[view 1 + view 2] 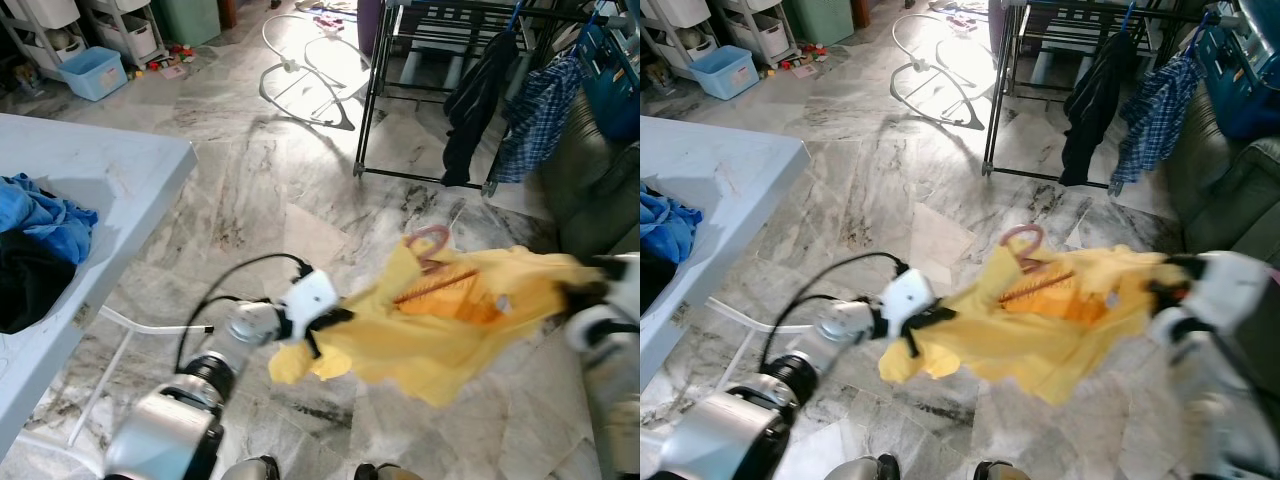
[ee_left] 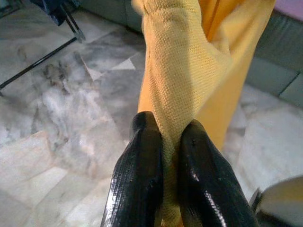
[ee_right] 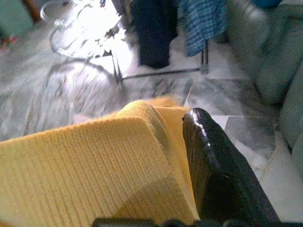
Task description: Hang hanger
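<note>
A yellow shirt (image 1: pixel 450 325) on a pink hanger is stretched out in the air above the marble floor between my two grippers. The hanger's hook (image 1: pixel 430 240) sticks up from the collar. My left gripper (image 1: pixel 325 325) is shut on one end of the shirt; in the left wrist view its two black fingers (image 2: pixel 142 175) pinch a fold of the yellow fabric (image 2: pixel 175 80). My right gripper (image 1: pixel 585 290) is shut on the opposite end, and in the right wrist view the fabric (image 3: pixel 85 170) lies against one black finger (image 3: pixel 213 161). A black drying rack (image 1: pixel 372 90) stands ahead.
A dark garment (image 1: pixel 475 100) and a blue plaid shirt (image 1: pixel 535 115) hang on the rack. A dark sofa (image 1: pixel 600 170) is on the right. On the left, a white table (image 1: pixel 110 165) holds blue clothes (image 1: pixel 40 220). A white tubular frame (image 1: pixel 310 75) lies on the floor.
</note>
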`<state>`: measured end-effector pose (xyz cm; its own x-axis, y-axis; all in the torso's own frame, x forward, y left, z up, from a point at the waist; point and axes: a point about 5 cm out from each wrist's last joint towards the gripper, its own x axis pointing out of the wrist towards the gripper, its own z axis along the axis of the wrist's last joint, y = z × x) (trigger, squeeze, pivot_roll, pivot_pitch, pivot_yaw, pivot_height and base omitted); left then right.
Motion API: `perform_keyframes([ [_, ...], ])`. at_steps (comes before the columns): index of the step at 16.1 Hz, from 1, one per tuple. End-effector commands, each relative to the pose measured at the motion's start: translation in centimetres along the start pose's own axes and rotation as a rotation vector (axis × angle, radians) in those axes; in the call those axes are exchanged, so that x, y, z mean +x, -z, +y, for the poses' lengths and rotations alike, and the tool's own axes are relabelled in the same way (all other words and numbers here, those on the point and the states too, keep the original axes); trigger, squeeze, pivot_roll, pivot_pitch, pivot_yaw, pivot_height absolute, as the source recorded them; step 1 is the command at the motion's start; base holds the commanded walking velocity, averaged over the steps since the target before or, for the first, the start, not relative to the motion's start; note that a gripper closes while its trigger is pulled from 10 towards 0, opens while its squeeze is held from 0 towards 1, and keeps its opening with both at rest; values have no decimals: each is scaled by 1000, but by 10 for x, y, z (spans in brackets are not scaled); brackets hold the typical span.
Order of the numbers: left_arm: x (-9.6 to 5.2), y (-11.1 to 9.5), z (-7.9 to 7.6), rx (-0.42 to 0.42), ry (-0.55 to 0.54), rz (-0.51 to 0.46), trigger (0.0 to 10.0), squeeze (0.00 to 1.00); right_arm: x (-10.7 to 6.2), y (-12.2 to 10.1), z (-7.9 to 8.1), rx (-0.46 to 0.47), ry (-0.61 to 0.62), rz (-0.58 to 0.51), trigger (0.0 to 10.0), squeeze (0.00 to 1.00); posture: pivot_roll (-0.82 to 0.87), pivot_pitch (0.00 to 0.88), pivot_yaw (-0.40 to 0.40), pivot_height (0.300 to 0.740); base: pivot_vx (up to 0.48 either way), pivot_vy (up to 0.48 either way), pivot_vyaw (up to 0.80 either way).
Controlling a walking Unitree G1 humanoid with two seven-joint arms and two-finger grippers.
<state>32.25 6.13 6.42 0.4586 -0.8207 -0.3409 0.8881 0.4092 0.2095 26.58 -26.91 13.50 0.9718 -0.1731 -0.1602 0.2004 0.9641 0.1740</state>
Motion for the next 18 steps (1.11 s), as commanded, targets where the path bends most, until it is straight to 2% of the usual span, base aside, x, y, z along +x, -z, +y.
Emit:
perform_keyframes([
  [1,1,-2,1,-26,-30,-31,0,0,-2,0,6,-31,-9,-1,0,0,-118,122,-29,740,0,0,0],
  [3,10,-10,-6,-52,-23,-80,0,0,0,13,27,-42,-68,44,0,0,-116,122,-33,740,0,0,0],
  [4,11,-11,-8,-53,-19,-89,0,0,0,16,30,-51,-76,55,0,0,-116,122,-33,740,0,0,0],
  [7,17,-18,-12,-55,2,-128,0,0,-2,32,53,-78,-150,107,0,0,-114,121,-34,740,0,0,0],
  [9,20,-23,-14,-55,13,-149,0,0,-5,42,77,-98,-245,138,0,0,-113,117,-31,740,0,0,0],
  [10,22,-25,-15,-54,18,-157,0,0,-10,50,98,-107,-347,169,0,0,-113,114,-31,740,0,0,0],
  [13,22,-27,-15,-54,15,-165,0,0,-16,58,106,-148,-394,201,0,0,-113,111,-31,740,0,0,0],
  [14,22,-28,-14,-53,13,-169,0,0,-19,63,102,-194,-398,221,10000,0,-109,109,-31,740,0,0,0],
  [16,22,-29,-13,-48,8,-169,0,0,-20,65,89,-281,-355,214,10000,0,-110,107,-33,740,0,0,0],
  [17,21,-29,-12,-37,7,-172,0,0,-21,65,78,-344,-317,200,10000,1000,-110,105,-33,740,0,0,0],
  [18,21,-30,-10,-38,-1,-172,0,0,-24,64,69,-391,-307,195,10000,1000,-110,102,-34,740,0,0,0],
])
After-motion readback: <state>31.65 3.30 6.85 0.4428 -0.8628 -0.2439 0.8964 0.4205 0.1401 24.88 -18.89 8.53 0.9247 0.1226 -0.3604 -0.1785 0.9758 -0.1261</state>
